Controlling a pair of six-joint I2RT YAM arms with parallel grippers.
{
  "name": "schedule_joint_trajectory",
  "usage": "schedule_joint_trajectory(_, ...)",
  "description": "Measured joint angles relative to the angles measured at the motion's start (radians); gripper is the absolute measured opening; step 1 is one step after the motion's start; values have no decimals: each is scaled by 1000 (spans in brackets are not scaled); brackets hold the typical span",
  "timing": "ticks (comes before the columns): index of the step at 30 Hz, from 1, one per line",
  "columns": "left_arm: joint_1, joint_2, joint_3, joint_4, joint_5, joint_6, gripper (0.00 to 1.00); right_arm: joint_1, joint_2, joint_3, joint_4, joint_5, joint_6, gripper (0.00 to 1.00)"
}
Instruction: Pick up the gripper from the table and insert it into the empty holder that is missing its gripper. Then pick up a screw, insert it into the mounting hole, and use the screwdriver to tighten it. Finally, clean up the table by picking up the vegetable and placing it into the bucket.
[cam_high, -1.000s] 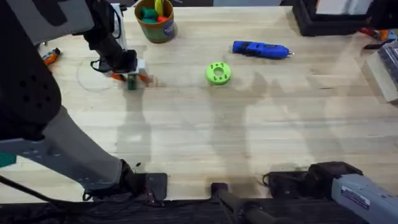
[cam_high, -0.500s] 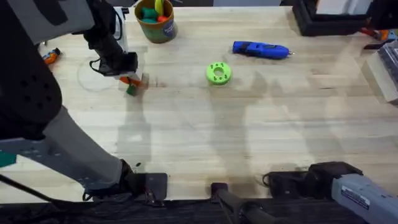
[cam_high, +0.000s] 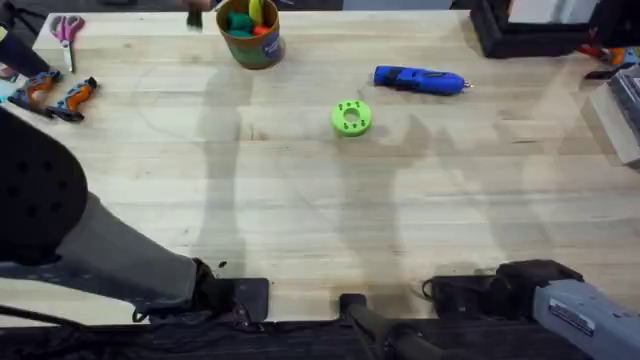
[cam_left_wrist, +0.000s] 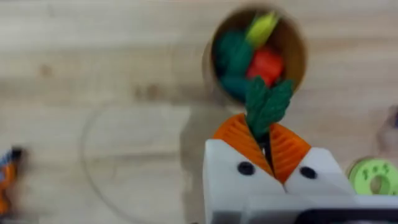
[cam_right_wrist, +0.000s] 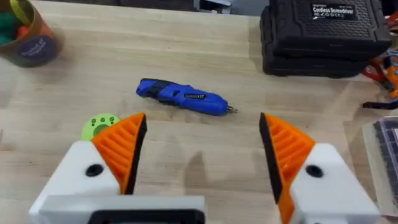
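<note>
I see the small round olive-brown bucket (cam_high: 251, 38) near the desk's far edge, left of centre, already holding green, red and yellow toy pieces, and my left claw (cam_left_wrist: 268, 144) hangs near it with its orange ribbed pads pinched on the small dark-green leafy toy vegetable (cam_left_wrist: 266, 104). A second ago that claw was low over the desk's left side; it has since lifted towards the bucket. My right claw (cam_right_wrist: 202, 152) is spread wide and empty above the desk, facing the bright blue pen-shaped screwdriver (cam_right_wrist: 181, 96).

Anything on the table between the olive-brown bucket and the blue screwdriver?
The direct stretch from the round olive-brown bucket to the bright blue pen-shaped screwdriver is bare wood in the overhead view; the lime-green holed disc lies nearer the arms' bases than that line.
</note>
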Motion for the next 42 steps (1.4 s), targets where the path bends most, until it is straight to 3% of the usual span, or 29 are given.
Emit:
schedule_joint_trajectory(11, -106, 70, 9, 198, 23, 8, 12, 0, 0, 0, 0, 0, 0, 991)
schedule_joint_trajectory(19, -107, 178, 9, 286, 24, 10, 10, 0, 0, 0, 0, 0, 0, 991)
schedule_joint_trajectory(28, -107, 270, 9, 293, 25, 10, 11, 0, 0, 0, 0, 0, 0, 991)
schedule_joint_trajectory(42, -107, 276, 8, 296, 25, 12, 640, 0, 0, 0, 0, 0, 0, 991)
